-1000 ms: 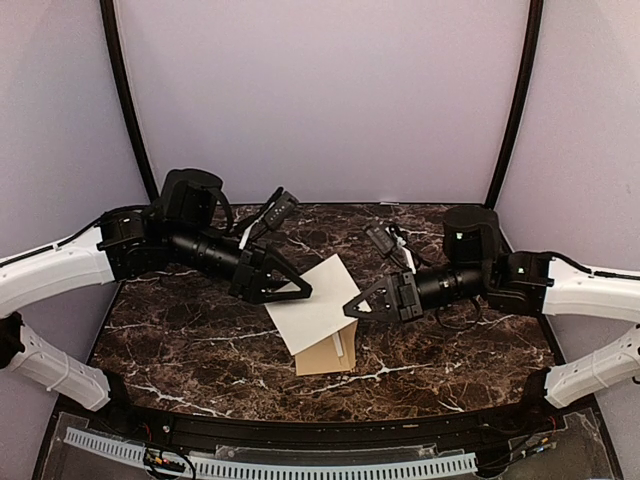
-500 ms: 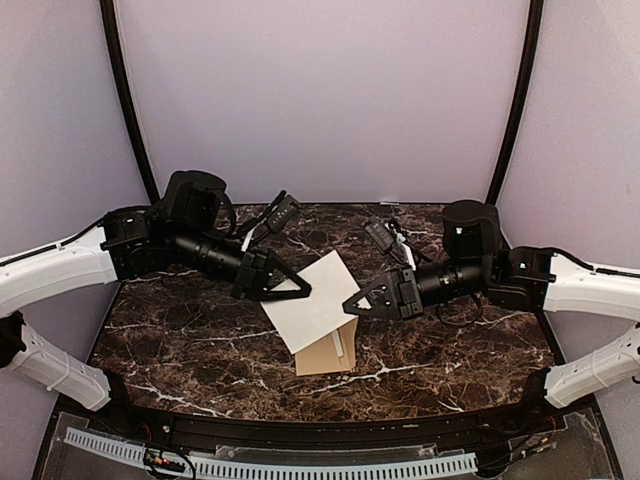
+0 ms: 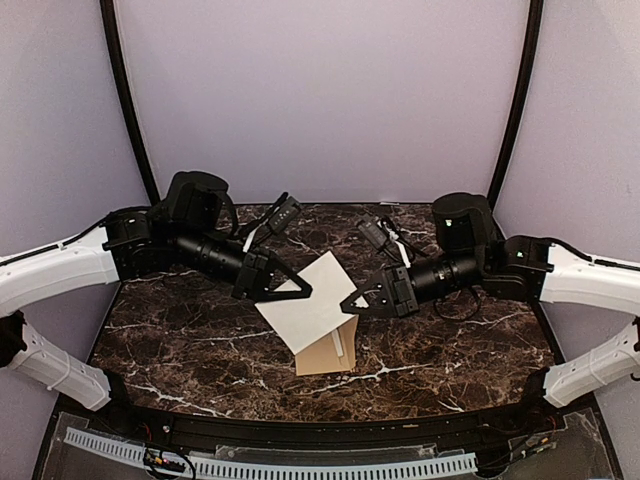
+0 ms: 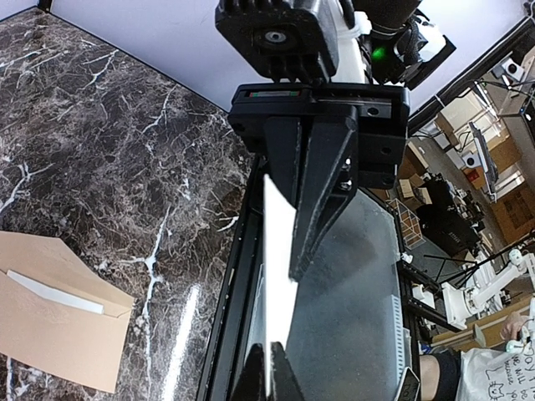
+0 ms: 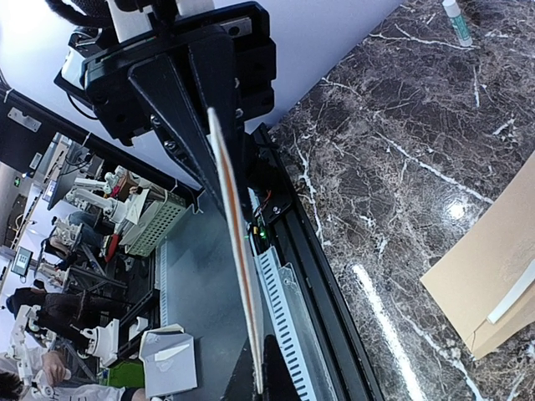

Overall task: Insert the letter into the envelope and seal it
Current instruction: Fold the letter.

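Counter point(image 3: 180, 340): one, dark marble with white veining, runs under the whole work area

Arms: two, white shells with black forearms. Left arm point(image 3: 60, 270) and right arm point(image 3: 590, 285) both reach inward and meet near the middle, wrists raised above the slab

Letter point(image 3: 312, 300): one pale sheet, plain side up in the top view, turned corner-on like a diamond. It hangs off the counter, held between the two arms. Each wrist view shows it edge-on as a thin pale line

Envelope point(image 3: 326, 356): one, kraft brown, flat on the counter below the letter's near corner, which partly covers it in the top view. Neither arm touches it

Left fingers point(image 3: 298, 290): one pair, clenched on the letter's left edge

Right fingers point(image 3: 350, 303): one pair, clamped tight on the letter's right corner, opposite the left pair

White strip point(image 4: 54, 292): one, narrow, lying across the envelope's face
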`<state>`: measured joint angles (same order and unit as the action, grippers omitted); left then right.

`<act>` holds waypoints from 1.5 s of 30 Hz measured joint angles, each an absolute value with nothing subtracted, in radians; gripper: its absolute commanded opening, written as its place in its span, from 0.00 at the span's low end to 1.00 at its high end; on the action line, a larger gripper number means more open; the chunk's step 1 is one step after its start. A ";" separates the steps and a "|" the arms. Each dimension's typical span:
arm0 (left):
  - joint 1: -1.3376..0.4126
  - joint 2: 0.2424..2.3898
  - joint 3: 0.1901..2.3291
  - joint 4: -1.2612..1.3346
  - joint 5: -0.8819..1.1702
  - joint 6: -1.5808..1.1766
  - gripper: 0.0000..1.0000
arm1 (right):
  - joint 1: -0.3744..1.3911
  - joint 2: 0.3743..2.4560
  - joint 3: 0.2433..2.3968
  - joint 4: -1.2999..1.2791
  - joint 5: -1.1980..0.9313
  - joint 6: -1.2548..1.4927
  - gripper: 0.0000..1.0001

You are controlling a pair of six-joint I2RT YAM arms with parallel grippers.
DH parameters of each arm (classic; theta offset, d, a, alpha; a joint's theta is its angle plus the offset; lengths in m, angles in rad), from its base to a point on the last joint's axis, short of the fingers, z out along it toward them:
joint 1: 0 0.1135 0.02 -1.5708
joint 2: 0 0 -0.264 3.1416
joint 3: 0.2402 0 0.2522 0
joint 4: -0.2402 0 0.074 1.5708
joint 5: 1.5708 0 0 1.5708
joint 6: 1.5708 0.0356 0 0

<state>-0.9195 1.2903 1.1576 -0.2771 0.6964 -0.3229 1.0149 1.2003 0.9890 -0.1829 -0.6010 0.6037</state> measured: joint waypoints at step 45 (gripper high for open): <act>-1.069 1.154 0.847 0.575 0.106 -0.830 0.00 | 1.082 1.210 0.790 0.505 -0.215 0.919 0.47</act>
